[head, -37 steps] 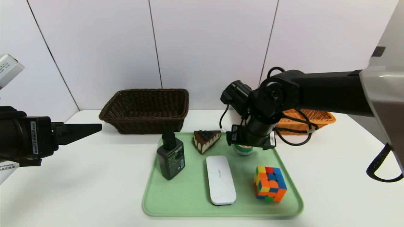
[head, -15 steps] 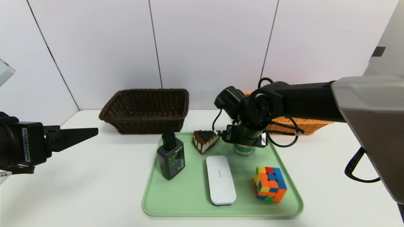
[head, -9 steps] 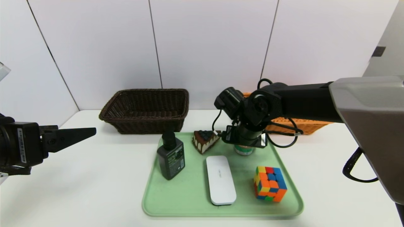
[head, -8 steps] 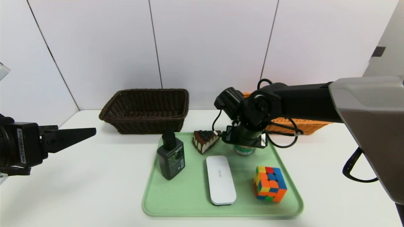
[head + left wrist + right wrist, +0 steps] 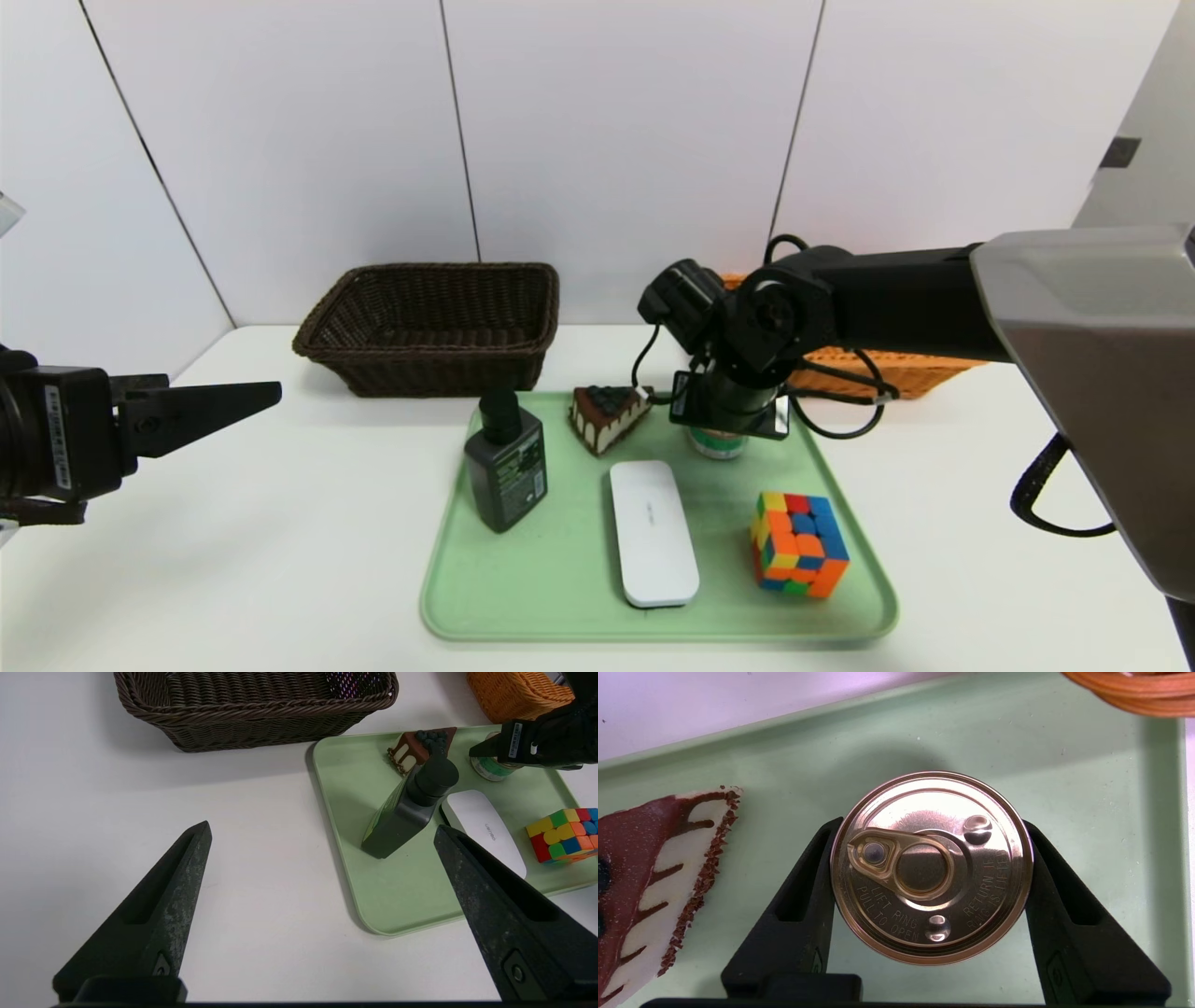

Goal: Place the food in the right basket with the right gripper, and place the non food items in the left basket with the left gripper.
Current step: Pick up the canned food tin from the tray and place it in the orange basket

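A gold-topped can point(image 5: 931, 868) stands at the back of the green tray point(image 5: 523, 597), next to a chocolate cake slice point(image 5: 609, 415). My right gripper point(image 5: 931, 822) reaches down over the can point(image 5: 719, 445), with one finger pressed against each side of it; it is shut on the can, which still rests on the tray. A dark bottle point(image 5: 507, 467), a white case point(image 5: 652, 532) and a colourful cube point(image 5: 798, 544) also sit on the tray. My left gripper point(image 5: 321, 826) hovers open above the table left of the tray, holding nothing.
The dark brown basket point(image 5: 434, 322) stands behind the tray at the left. The orange basket point(image 5: 915, 369) sits at the back right, partly hidden by my right arm. White table surface surrounds the tray.
The right gripper's fingers have closed in onto the can's sides. The left gripper has drifted slightly back toward the left edge.
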Motion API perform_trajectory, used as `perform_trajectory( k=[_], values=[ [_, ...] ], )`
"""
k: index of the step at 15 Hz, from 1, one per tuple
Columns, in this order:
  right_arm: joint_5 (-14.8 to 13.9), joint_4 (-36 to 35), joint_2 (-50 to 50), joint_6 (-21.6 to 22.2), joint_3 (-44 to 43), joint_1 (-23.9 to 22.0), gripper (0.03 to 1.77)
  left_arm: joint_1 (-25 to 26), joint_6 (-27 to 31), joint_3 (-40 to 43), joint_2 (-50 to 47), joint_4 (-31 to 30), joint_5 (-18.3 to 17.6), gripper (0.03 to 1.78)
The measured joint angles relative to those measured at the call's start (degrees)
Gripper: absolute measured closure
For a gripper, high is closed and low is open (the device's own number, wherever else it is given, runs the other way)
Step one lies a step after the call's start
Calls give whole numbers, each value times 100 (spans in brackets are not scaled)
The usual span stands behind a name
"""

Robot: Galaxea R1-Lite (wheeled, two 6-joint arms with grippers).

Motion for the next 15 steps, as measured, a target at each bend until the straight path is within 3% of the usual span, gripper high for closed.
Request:
perform_trajectory(
  k=[7, 12, 15],
  values=[
    [74, 24, -150, -1, 124, 17, 70, -2, -2, 105, -71, -2, 5, 12],
    [581, 11, -670, 2, 141, 202, 71, 2, -5, 217, -90, -2, 2, 12],
    [722, -2, -1079, 7, -49, 301, 71, 0, -2, 286, -90, 0, -2, 12]
  ],
)
